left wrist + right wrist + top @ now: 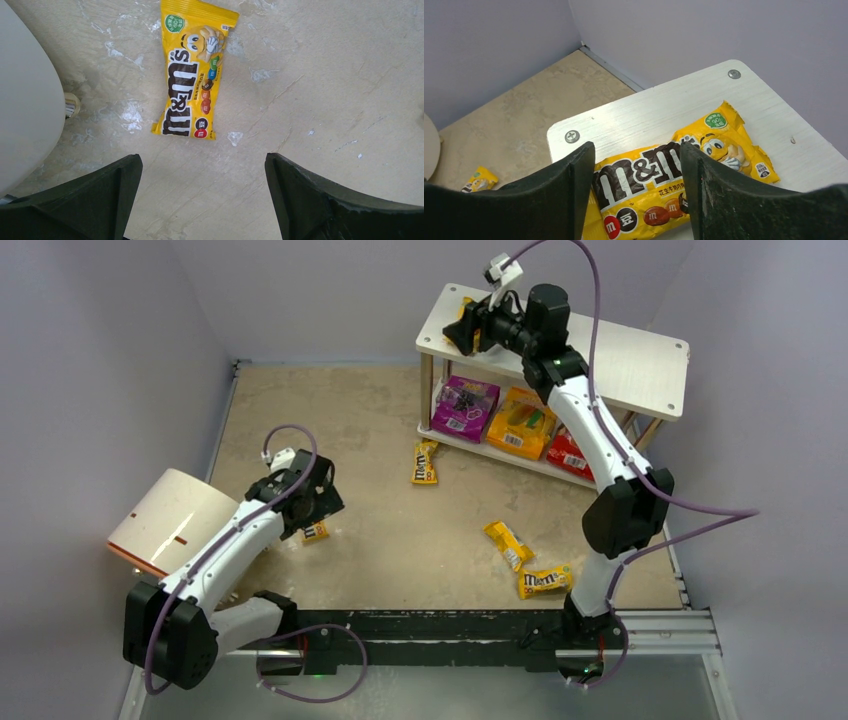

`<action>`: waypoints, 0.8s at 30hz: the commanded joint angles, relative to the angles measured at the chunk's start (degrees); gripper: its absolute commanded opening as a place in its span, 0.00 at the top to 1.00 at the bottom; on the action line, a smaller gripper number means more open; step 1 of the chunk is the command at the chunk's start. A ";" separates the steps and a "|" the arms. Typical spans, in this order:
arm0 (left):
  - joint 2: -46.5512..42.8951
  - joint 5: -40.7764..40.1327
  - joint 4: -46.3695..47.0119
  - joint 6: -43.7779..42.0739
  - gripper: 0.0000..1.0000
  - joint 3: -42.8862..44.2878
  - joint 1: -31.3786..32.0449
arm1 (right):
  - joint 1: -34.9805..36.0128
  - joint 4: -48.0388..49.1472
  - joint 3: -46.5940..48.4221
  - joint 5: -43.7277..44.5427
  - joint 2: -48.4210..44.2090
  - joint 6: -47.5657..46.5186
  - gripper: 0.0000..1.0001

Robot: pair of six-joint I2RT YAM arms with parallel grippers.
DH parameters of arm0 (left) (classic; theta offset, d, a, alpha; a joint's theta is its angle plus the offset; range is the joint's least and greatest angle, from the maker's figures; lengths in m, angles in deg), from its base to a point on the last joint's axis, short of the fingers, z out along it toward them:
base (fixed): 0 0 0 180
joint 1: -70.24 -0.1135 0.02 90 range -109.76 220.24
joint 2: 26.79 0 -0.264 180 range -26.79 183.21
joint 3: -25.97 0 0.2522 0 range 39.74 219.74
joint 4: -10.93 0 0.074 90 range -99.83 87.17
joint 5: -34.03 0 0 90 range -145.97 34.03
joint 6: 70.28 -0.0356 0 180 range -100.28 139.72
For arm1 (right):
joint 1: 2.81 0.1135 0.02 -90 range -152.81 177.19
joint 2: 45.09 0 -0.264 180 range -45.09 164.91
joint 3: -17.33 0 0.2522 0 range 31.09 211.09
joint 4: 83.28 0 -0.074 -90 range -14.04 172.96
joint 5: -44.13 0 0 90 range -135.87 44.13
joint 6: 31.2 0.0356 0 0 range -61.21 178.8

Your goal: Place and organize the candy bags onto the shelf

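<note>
As three pouches [463, 408] sit shelved, five packets [195, 75]

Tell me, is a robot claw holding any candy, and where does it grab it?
Nothing is held. The left claw hangs open above a yellow packet on the table. The right claw is open over a second packet lying on the shelf.

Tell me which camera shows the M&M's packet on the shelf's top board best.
Right wrist. The yellow M&M's packet lies flat on the shelf's top board, print readable, framed by the open jaws. Top external shows only a yellow sliver behind the right arm. Left wrist shows a different packet on the table, not this one.
</note>
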State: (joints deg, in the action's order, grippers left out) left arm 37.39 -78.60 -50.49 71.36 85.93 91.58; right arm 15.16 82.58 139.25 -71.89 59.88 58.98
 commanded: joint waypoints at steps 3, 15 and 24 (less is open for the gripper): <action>-0.33 -2.18 -0.56 0.58 0.00 1.80 -0.60 | -0.92 -2.69 0.13 -0.47 -0.66 3.41 0.26; 3.04 -3.11 3.51 1.22 0.03 2.27 -0.69 | -1.02 3.25 6.23 4.19 -6.03 5.83 0.01; 9.67 -9.74 5.35 1.86 0.17 5.20 -2.18 | -1.01 17.14 -21.71 11.62 -28.29 7.31 0.01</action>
State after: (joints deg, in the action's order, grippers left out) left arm 45.17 -83.00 -47.15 72.65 88.60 90.99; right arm 14.31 90.05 127.71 -65.03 41.47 65.43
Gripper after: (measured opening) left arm 0.860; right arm 0.987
